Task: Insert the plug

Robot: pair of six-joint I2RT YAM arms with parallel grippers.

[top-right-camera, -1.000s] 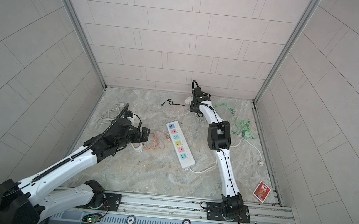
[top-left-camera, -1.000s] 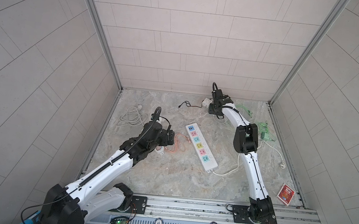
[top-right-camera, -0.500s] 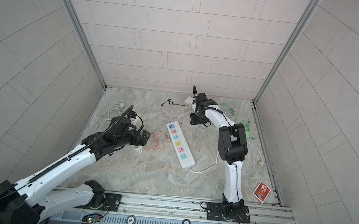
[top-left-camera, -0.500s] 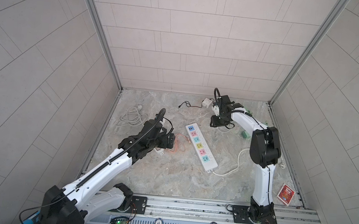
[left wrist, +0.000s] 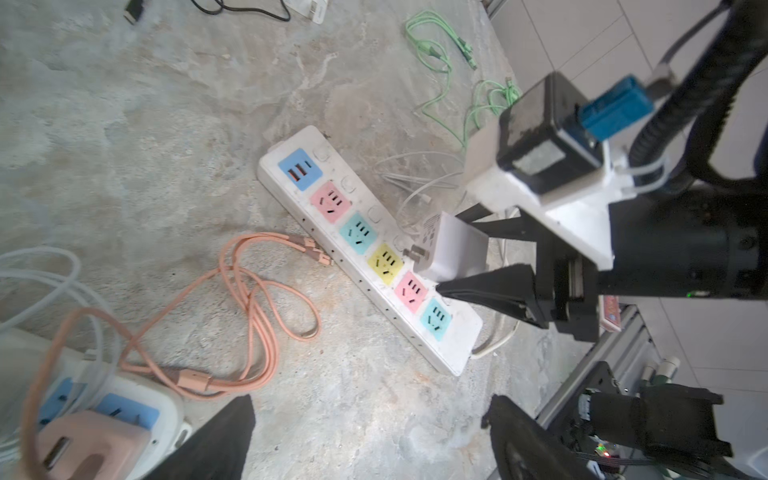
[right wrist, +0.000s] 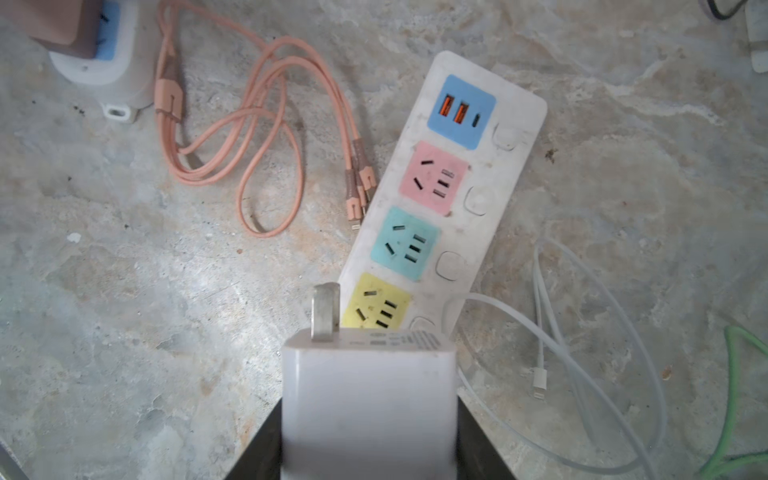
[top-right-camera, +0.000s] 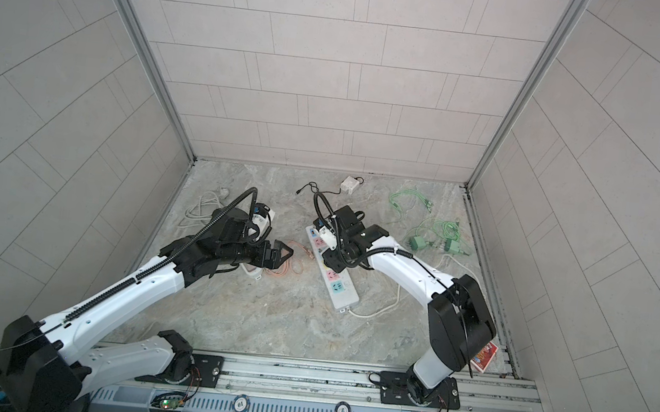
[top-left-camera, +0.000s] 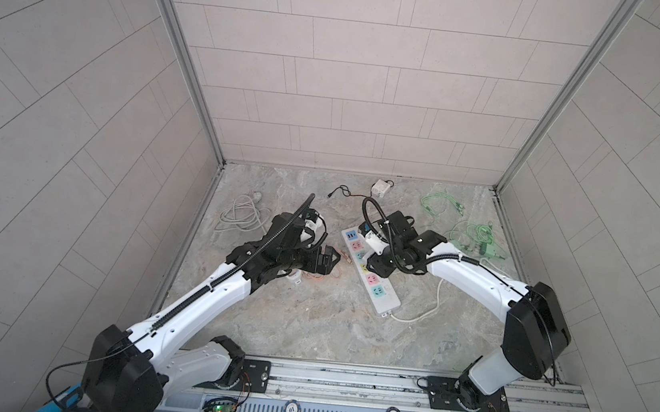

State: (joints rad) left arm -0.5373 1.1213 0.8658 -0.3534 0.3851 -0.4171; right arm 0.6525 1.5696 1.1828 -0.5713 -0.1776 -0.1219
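In the alignment step, the right gripper [left wrist: 457, 254] clamps the white charger plug [right wrist: 365, 399] just above the yellow socket [right wrist: 376, 305] of the power strip [right wrist: 511, 166], so next its prongs [right wrist: 325, 311] need squaring to the slots and pressing in, while the left gripper [left wrist: 371, 402] gapes empty

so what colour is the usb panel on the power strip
Blue. The USB panel shows best in the right wrist view.

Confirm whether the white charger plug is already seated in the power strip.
No; the right pincer holds the plug off the strip, prongs bare.
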